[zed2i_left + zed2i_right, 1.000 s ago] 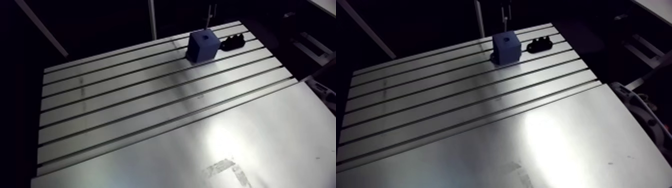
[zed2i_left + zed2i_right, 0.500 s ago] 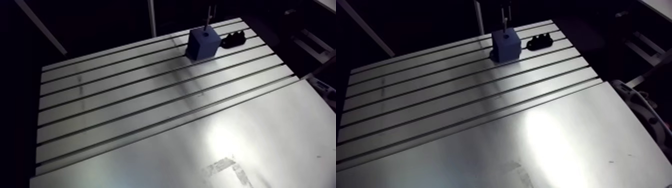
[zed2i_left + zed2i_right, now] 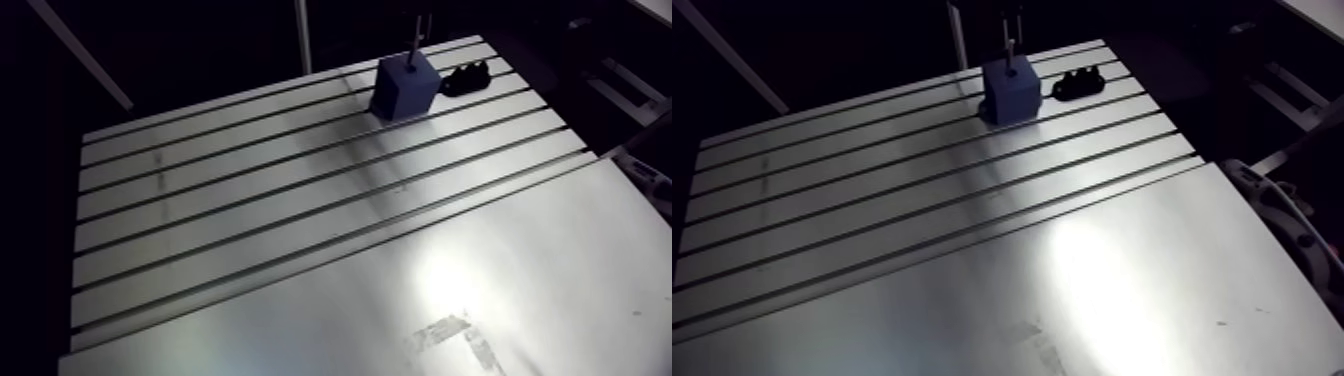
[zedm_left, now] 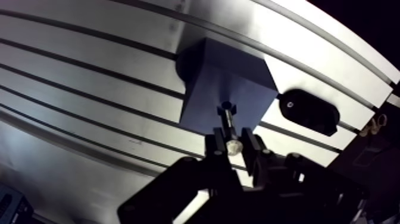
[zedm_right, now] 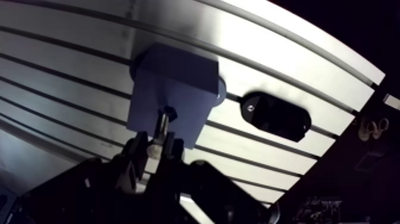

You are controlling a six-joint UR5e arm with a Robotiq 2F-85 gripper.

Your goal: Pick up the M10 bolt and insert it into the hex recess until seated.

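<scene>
A blue block (image 4: 223, 89) stands on the slotted table (image 3: 250, 190) at its far end, also seen in the arm view (image 3: 404, 88). A small dark hex recess (image 4: 227, 108) shows in the block's top face. My gripper (image 4: 234, 145) hangs right above the block, shut on the M10 bolt (image 4: 231, 134). The bolt's shank sits between the fingers and its head points down, at the recess. How deep the head sits is hidden. In the arm view the bolt (image 3: 415, 45) shows as a thin upright line over the block.
A black oblong holder (image 4: 308, 111) with holes lies just beside the block, near the table's far corner (image 3: 468, 78). A smooth metal plate (image 3: 520, 270) covers the near part of the table. The table's edges run close behind the block and holder.
The gripper has come down with the bolt, from above the block to its top face. The arm view has shifted slightly; block and holder have not moved.
</scene>
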